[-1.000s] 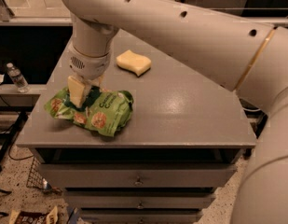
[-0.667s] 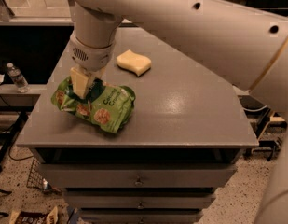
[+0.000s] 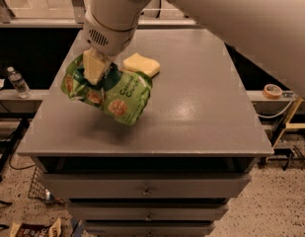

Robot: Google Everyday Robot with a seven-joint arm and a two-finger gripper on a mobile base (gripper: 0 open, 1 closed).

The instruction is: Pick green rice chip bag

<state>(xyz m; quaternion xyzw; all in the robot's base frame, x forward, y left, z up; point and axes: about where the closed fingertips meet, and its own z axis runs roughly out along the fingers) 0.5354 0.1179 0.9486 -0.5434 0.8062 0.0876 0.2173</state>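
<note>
sponge [image 3: 141, 64] just beside bag at 2 o'clock; bottle [image 3: 17, 81] well off at 9 | bag [image 3: 120, 95] above table's [image 3: 201, 107] left half, long axis 10-to-4 o'clock | my gripper [image 3: 95, 69] clamped on its top edge

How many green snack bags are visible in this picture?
1. The green rice chip bag hangs from the gripper, shut on it above the table's left side, near the yellow sponge. The arm may hide others.
</note>
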